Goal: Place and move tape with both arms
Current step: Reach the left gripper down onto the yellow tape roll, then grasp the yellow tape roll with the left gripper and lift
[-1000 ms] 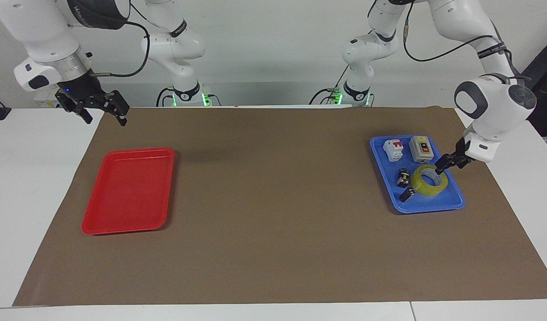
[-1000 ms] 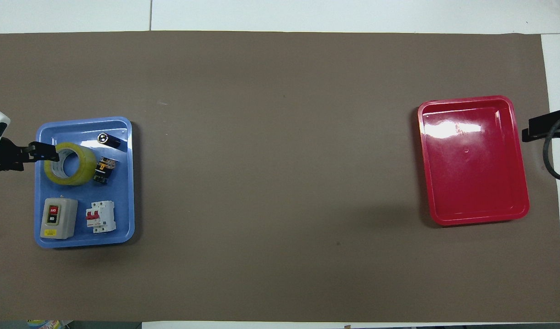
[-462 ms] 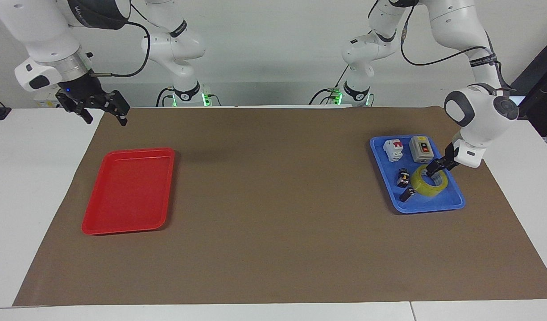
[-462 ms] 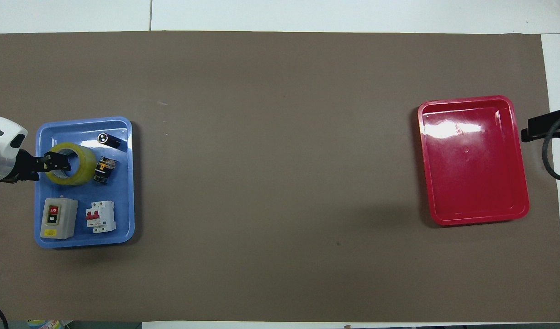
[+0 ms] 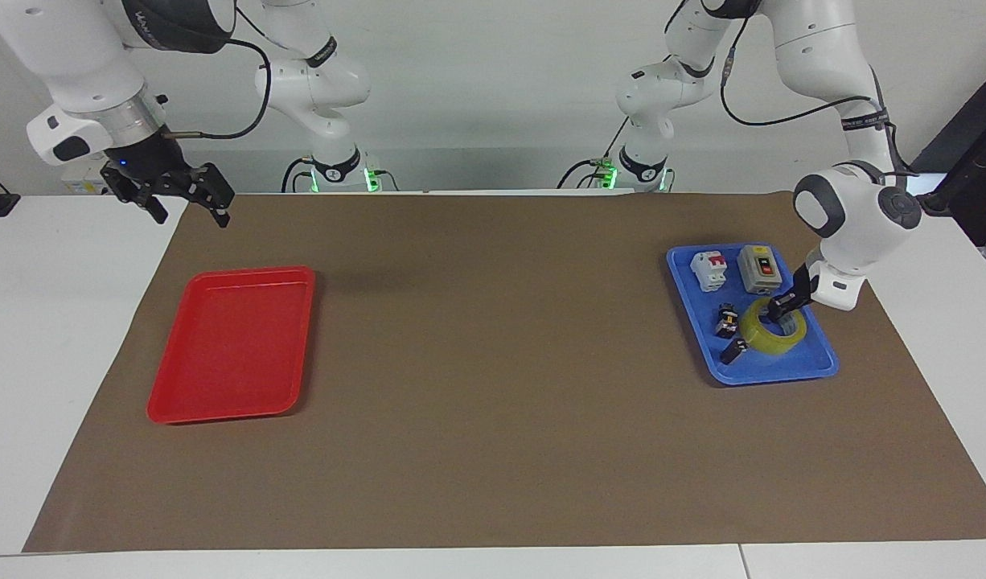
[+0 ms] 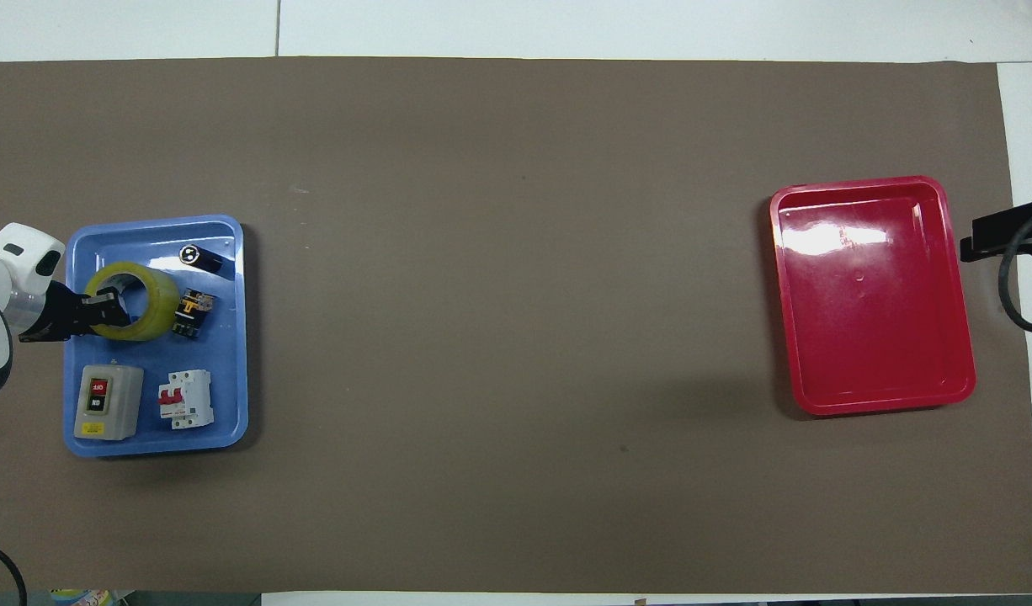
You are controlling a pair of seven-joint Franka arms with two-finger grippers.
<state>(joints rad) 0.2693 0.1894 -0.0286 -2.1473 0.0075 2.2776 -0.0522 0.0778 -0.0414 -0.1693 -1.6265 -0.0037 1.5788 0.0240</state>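
Yellow tape [image 5: 774, 331] wall, left hand [image 5: 779, 308] closing

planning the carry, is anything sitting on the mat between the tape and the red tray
Nothing visible does. The tape lies in the blue tray, the left gripper on its wall. Between it and the red tray only bare brown mat shows.

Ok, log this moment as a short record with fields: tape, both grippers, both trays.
tape: translucent yellow roll lying flat in blue plastic tray, toward the left arm's end
left gripper: down at the roll's wall, one finger in its hole, closing on it
right gripper: open, waiting in the air near the mat's corner
red plastic tray: holds nothing
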